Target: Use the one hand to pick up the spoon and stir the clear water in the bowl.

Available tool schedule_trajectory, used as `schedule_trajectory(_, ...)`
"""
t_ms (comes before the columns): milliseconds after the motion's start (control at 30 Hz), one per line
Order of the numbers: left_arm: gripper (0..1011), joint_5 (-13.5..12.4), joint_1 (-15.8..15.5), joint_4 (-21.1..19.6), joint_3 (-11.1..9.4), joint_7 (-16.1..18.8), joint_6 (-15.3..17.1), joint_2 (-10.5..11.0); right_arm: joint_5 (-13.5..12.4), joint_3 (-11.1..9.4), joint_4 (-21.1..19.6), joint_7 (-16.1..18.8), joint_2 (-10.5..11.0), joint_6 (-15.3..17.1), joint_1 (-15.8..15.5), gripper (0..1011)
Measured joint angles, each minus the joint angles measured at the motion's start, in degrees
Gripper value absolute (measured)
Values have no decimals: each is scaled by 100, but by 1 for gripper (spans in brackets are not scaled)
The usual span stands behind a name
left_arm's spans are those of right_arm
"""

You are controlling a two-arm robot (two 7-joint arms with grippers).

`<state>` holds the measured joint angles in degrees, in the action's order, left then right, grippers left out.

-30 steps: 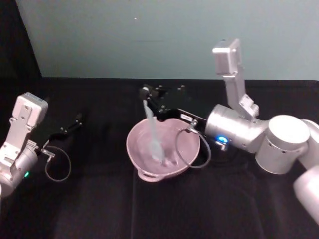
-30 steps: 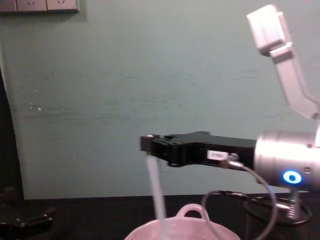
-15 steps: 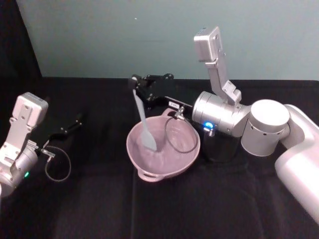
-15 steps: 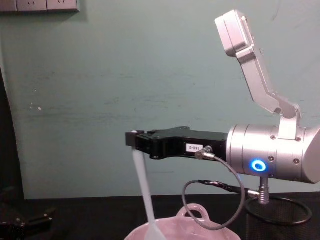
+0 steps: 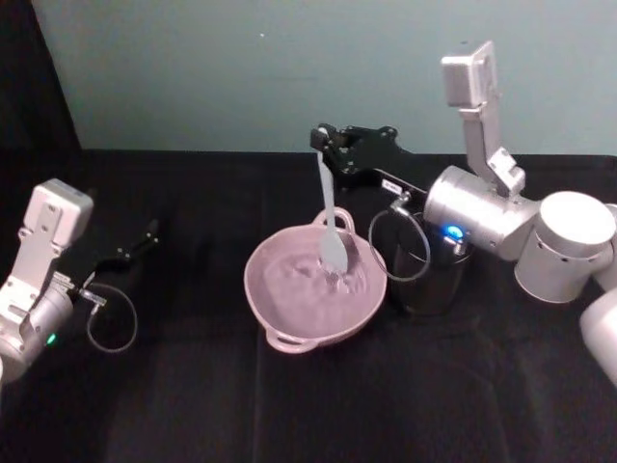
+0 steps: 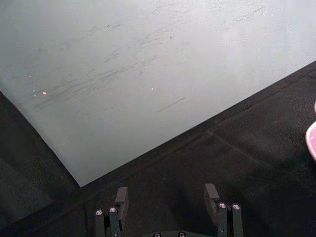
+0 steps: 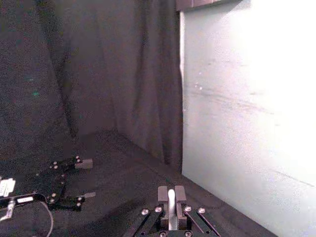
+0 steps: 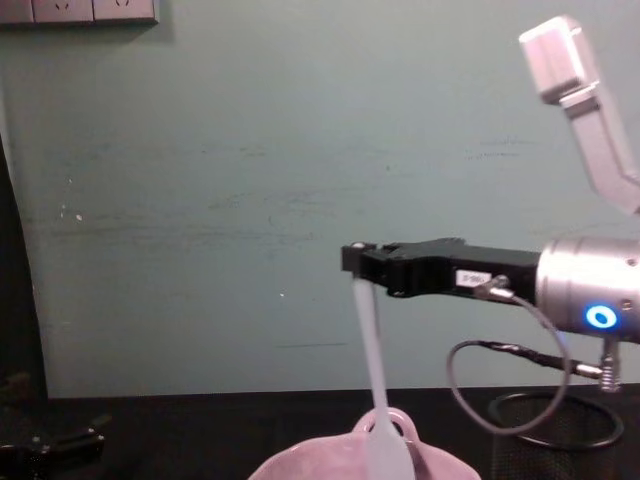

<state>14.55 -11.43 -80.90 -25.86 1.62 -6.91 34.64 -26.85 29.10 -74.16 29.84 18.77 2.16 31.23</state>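
Black-draped table (image 5: 193, 405), teal wall (image 5: 241, 77); right gripper (image 5: 321, 143), jaws tight on spoon (image 5: 330, 217) in bowl (image 5: 260, 289); left gripper (image 6: 166, 191), jaws apart.

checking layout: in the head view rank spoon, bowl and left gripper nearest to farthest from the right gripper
1. spoon, held in the right gripper
2. bowl, just below, centre
3. left gripper, far left
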Motion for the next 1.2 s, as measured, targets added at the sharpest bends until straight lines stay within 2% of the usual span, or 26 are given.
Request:
schedule_trajectory(333, 1011, 0, 0, 0, 0, 0, 0, 0, -95, -240, -644, -126, 182, -2, -257, 94)
schedule_trajectory(600, 1011, 0, 0, 0, 0, 0, 0, 0, -258, -695, -1644, -377, 503, -70, -577, 94)
schedule_trajectory(800, 1011, 0, 0, 0, 0, 0, 0, 0, -328, -1007, -2109, -540, 745, -79, -802, 94)
schedule_trajectory(1033, 1011, 0, 0, 0, 0, 0, 0, 0, -379, -1239, -2264, -646, 968, 23, -1038, 94)
schedule_trajectory(1200, 1011, 0, 0, 0, 0, 0, 0, 0, -402, -1344, -2240, -713, 1050, 69, -1231, 93)
